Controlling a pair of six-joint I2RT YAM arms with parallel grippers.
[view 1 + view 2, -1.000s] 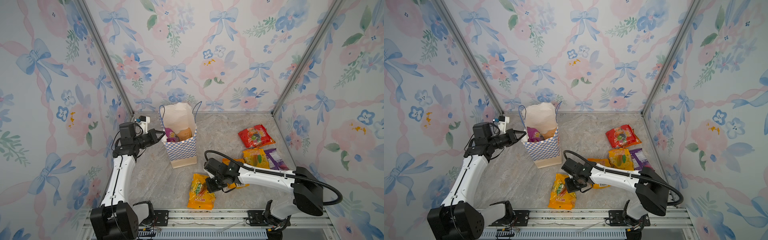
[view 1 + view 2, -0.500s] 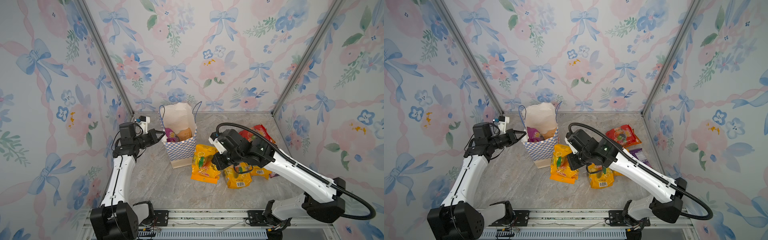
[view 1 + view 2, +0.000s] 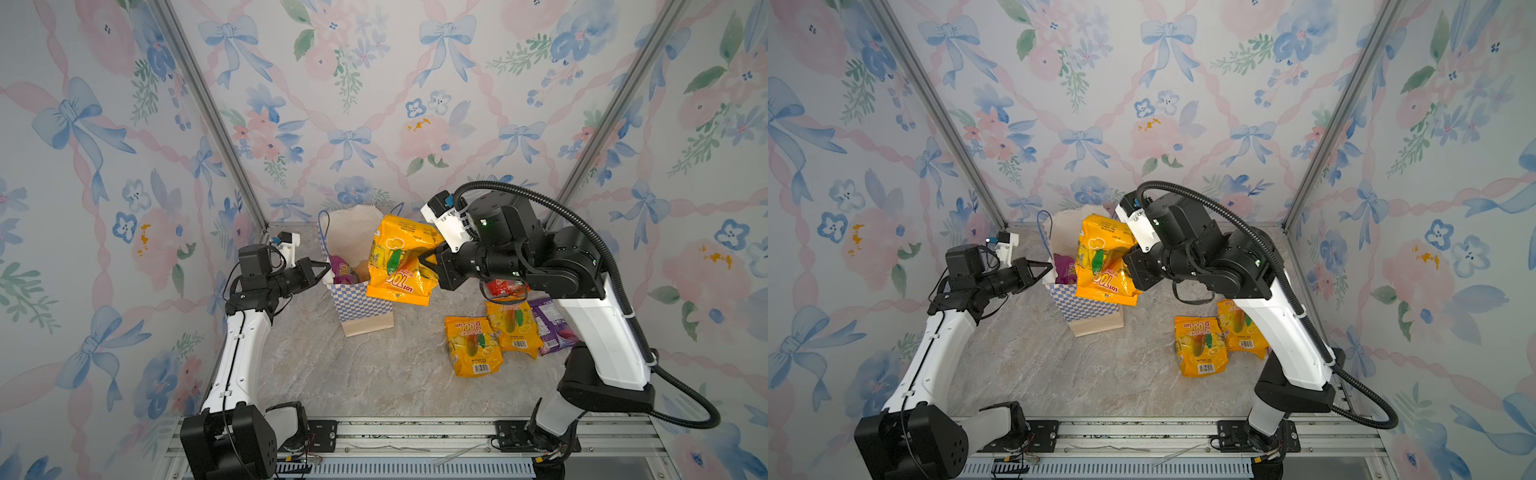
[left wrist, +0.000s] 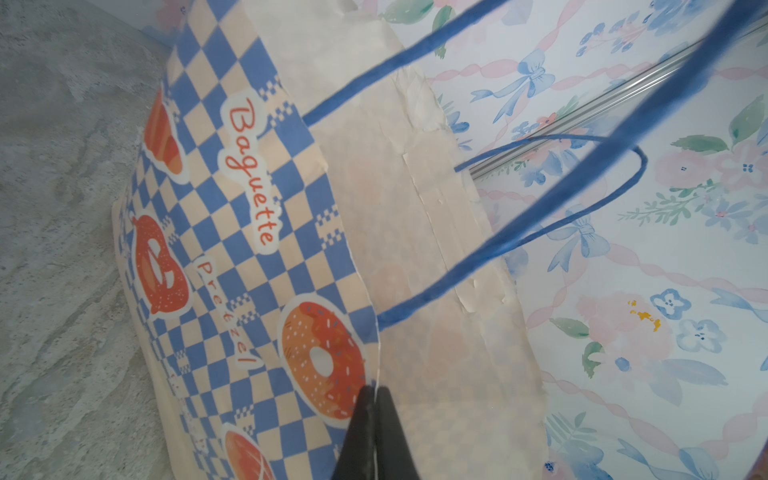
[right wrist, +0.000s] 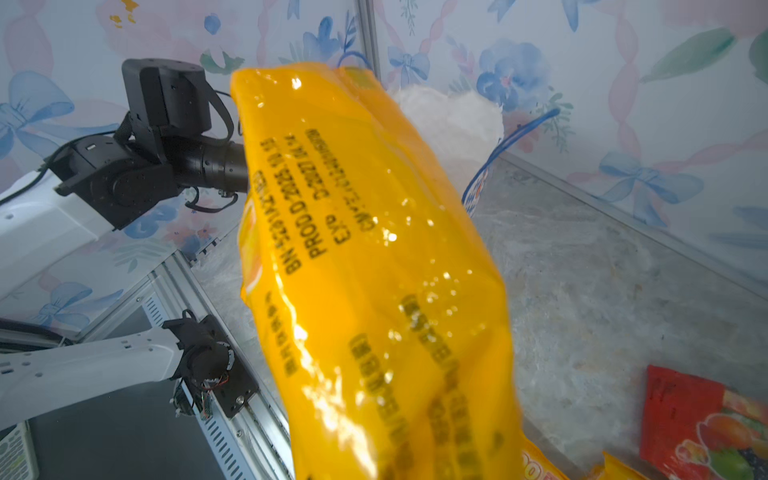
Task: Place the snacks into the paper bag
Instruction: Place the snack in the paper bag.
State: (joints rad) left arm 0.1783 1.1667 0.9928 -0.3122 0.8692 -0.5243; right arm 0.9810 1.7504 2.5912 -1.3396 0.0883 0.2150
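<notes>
The checkered paper bag (image 3: 360, 306) (image 3: 1088, 308) stands upright and open at the back of the table. My left gripper (image 3: 326, 268) (image 4: 374, 395) is shut on its near rim. My right gripper (image 3: 428, 259) (image 3: 1126, 261) is shut on a yellow snack pack (image 3: 399, 266) (image 5: 374, 270), which hangs in the air in front of the bag's right side, well above mouth height. The pack hides the fingers in the right wrist view. A purple packet (image 3: 343, 270) and an orange-tan pouch (image 3: 363, 268) lie inside the bag. Two yellow packs (image 3: 471, 345) (image 3: 513, 328), a purple one (image 3: 555, 328) and a red one (image 3: 505, 286) lie on the table.
Floral walls close in the marble table on three sides, with metal corner posts (image 3: 216, 124). A metal rail (image 3: 395, 432) carrying both arm bases runs along the front edge. The bag's blue cord handles (image 4: 540, 208) stick up from its rim.
My right arm lifted the yellow pack from the front of the table and carried it up and back toward the bag. The left arm stayed still, holding the rim.
</notes>
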